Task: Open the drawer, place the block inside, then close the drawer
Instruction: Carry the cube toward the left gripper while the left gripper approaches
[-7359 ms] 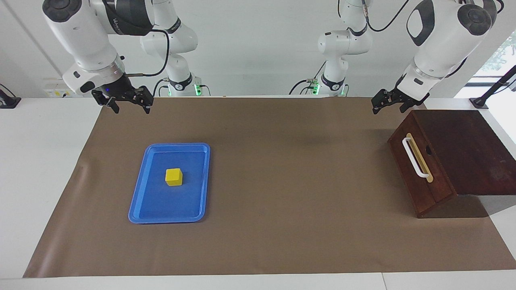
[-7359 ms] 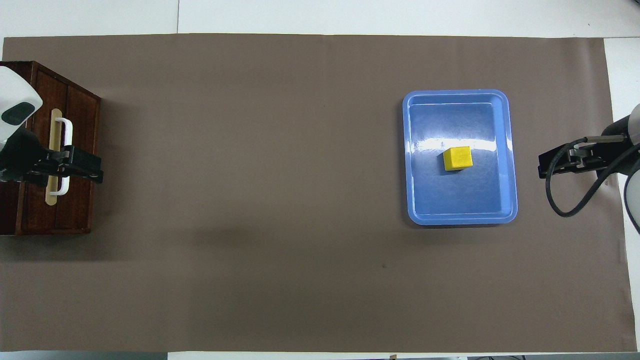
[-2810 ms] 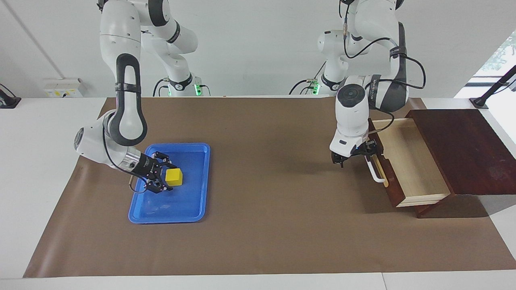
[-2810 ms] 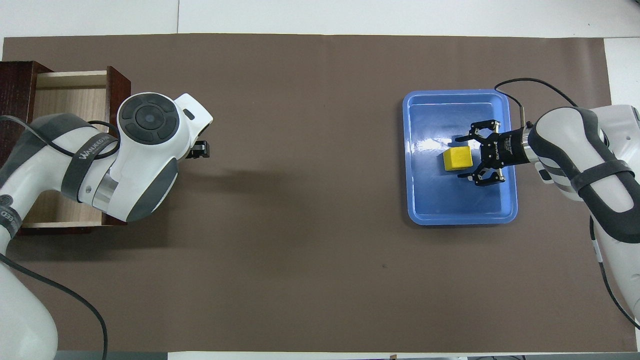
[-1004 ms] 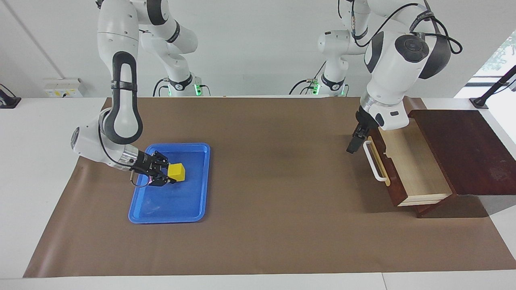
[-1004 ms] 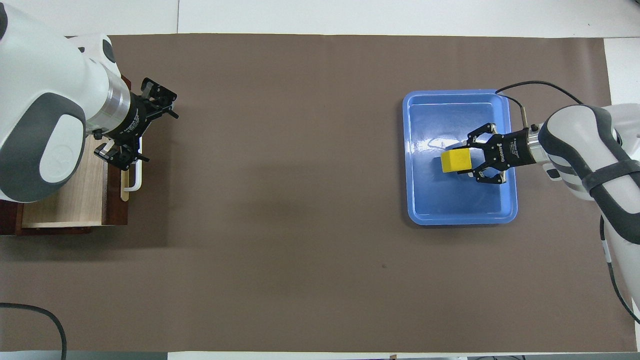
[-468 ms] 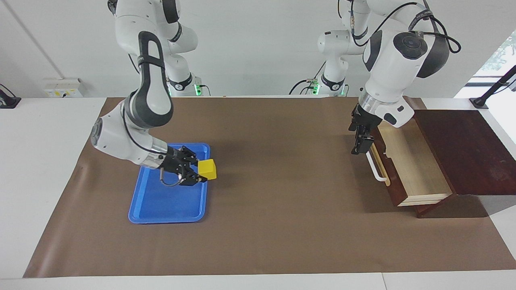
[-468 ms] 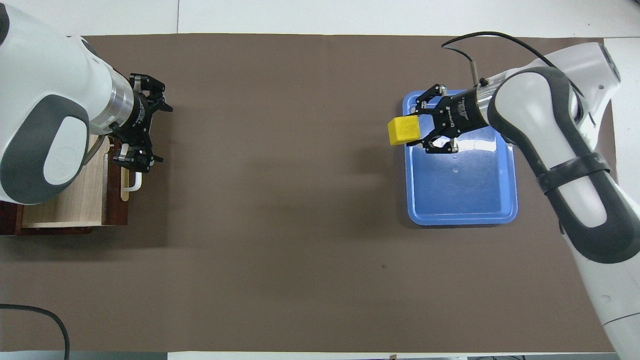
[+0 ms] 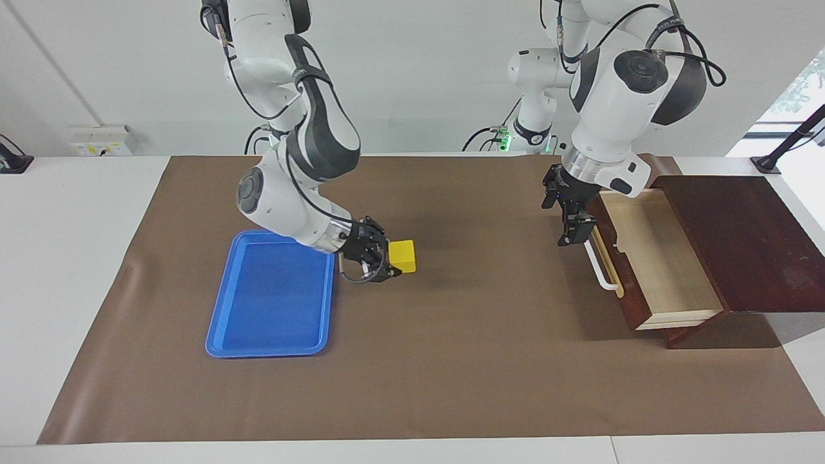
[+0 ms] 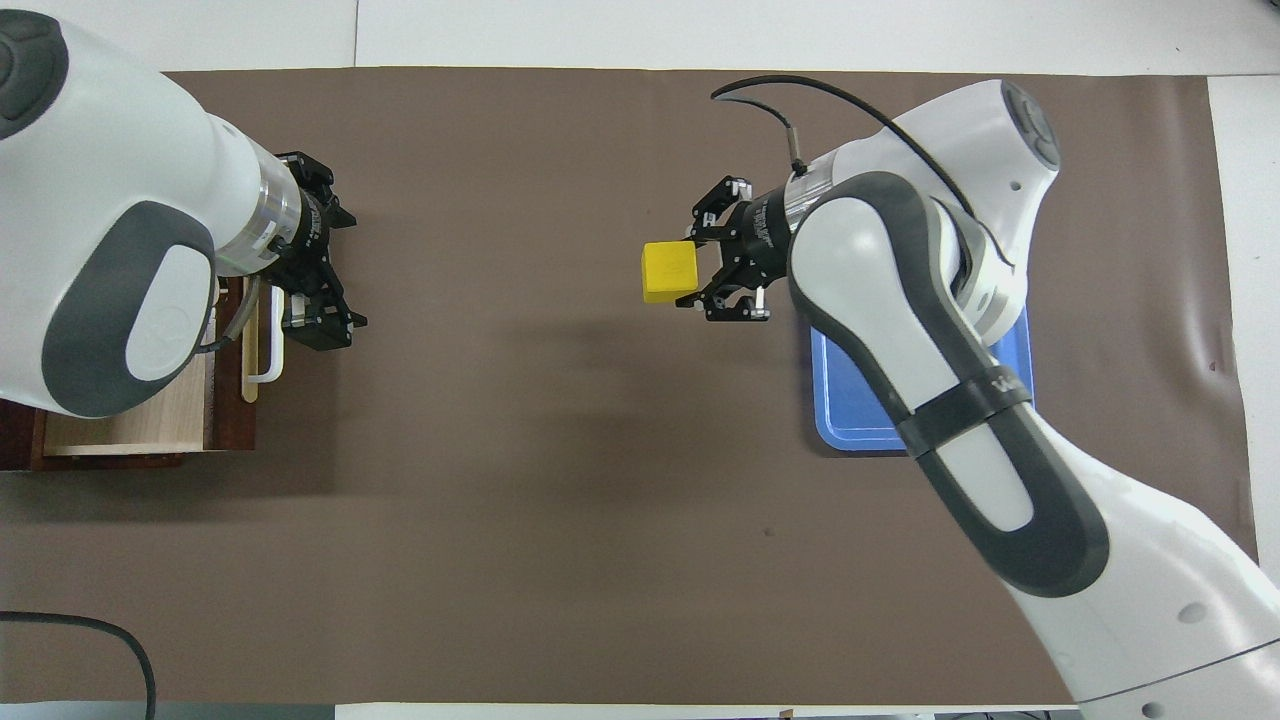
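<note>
- Blue tray (image 9: 267, 296), flat and rectangular, lies on the brown mat (image 9: 412, 380) that covers the bench, toward the right arm's end, about midway between the bench's two long edges.
- Right pincer (image 9: 390, 258) is clamped on the block (image 9: 404, 256), a small yellow cube, one finger on each of two opposing faces. It is held in the air over bare mat just off the tray's edge, toward the middle of the bench; in the overhead view the block (image 10: 669, 271) sits at the pincer's tip (image 10: 700, 270), clear of the tray (image 10: 850, 420).
- Right arm reaches in from its base and bends low across the tray's corner.
- Left pincer (image 9: 572, 222) hangs over the mat just in front of the drawer's front panel, fingers spread wide and holding nothing; in the overhead view it (image 10: 330, 270) lies beside the white bar handle (image 10: 268, 345).
- Drawer (image 9: 657, 264) stands pulled out of its dark wooden cabinet (image 9: 741, 238) at the left arm's end of the bench, its pale interior exposed.
</note>
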Tool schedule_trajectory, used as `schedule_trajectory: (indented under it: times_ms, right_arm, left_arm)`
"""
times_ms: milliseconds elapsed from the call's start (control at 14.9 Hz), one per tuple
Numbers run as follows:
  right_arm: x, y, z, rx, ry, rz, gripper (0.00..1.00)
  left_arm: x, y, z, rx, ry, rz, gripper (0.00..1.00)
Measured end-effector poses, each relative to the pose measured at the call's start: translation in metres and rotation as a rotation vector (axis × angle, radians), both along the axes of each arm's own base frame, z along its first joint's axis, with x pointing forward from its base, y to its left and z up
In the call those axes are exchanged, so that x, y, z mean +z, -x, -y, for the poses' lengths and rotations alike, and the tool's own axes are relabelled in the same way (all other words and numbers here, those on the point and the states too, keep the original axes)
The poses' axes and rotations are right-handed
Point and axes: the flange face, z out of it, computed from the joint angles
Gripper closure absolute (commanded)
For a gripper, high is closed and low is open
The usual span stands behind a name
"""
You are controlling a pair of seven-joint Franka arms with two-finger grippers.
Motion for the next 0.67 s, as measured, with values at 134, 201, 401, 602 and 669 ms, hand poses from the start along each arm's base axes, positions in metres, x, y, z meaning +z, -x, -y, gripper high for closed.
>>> schedule_trajectory:
  times_ms: [134,201,401,602,669]
  right_arm:
    - [0.000,0.013,-0.036,-0.001,0.006,-0.006,1.00]
    - [0.001,0.019,-0.050,-0.007,0.008,-0.004,1.00]
    - [0.001,0.025,-0.071,-0.028,0.010,0.009,1.00]
    - [0.002,0.024,-0.071,-0.045,0.002,0.010,1.00]
    - [0.002,0.024,-0.072,-0.049,0.000,0.011,1.00]
  left_arm:
    - [-0.015,0.005,0.031,0.042,-0.018,-0.013,0.00]
    - [-0.021,0.005,0.040,0.057,-0.023,-0.015,0.00]
    - [-0.022,-0.004,0.048,0.087,-0.015,-0.010,0.00]
    - [-0.018,0.000,0.063,0.089,-0.010,-0.005,0.00]
    - [-0.020,0.000,0.065,0.090,-0.008,-0.004,0.00]
